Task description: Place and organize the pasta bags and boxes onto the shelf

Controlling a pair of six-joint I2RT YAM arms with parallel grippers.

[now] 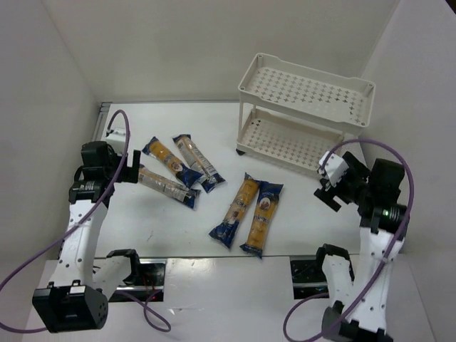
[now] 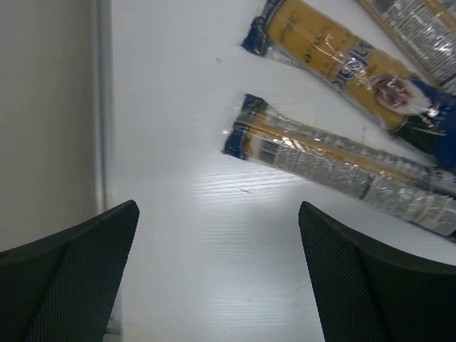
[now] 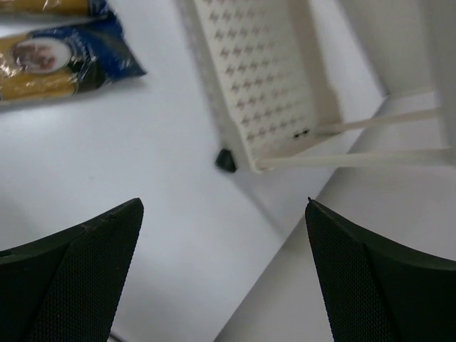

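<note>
Only the top view shows all five pasta packs [image 1: 261, 217] lying mid-frame on the table [image 1: 299, 221], with the shelf [image 1: 306, 107] at upper right. The left gripper [image 2: 217, 206], fingers spread, hangs tilted down at lower left of one pack [image 2: 335, 160]. The right gripper [image 3: 224, 203], likewise spread, points down near the shelf's wheel [image 3: 226, 160].

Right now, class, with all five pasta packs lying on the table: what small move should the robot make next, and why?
Probably ease the left gripper forward and down over the barcode end of the nearest pasta pack. Its jaws stand open just short of that pack, neither arm holds anything, and the shelf looks bare.
</note>
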